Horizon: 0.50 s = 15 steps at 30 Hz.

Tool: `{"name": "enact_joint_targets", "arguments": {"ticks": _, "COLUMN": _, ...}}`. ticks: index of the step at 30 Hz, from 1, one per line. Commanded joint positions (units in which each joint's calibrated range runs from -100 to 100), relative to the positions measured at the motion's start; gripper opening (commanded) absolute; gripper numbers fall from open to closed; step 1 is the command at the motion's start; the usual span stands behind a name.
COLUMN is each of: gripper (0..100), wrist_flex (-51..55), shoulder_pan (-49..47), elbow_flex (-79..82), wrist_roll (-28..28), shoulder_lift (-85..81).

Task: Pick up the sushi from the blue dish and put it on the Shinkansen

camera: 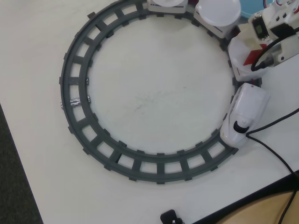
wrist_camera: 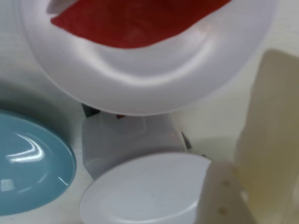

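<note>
Placing step, by my read. In wrist view the end effector (wrist_camera: pixel 243 154) is hanging over the train's cars. Only pale cream parts are showing at right and bottom right, so I can't tell if the jaws are apart or clamped.

The sushi: can't say for sure if it's showing. The cream slab at right is part of the gripper. The visible part of the dish (wrist_camera: pixel 28 163) is lying bare at lower left, so the piece is prob. off it already.

Overhead, the arm (camera: pixel 275 28) is reaching in from top right over the car behind the Shinkansen's nose (camera: pixel 243 116), on the track (camera: pixel 74 88).

Doing it well:
- The plate w/ the red piece (wrist_camera: pixel 140 18) is looking like the target.
- Centre over the plate's flat middle, not the rim. These plates are shallow & slick, so the piece could be sliding off.
- Come down low before letting go. No dropping from height.
- Go gently: a nudge could be rolling the cars or tipping a plate. Watch the cable (camera: pixel 271 149) near the nose.
- Lift straight up after.
</note>
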Motion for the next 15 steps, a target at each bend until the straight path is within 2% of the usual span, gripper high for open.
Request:
{"name": "enact_joint_targets", "arguments": {"ticks": 1, "gripper": 2, "wrist_flex": 0.0, "shoulder_pan": -0.2, "elbow_flex": -0.5, "wrist_roll": -0.2, "shoulder_lift": -0.2}}
{"name": "enact_joint_targets", "arguments": {"ticks": 15, "gripper": 2, "wrist_flex": 0.2, "shoulder_pan": 1.3, "elbow_flex": -0.3, "wrist_roll": -0.2, "shoulder_lift": 0.1}}
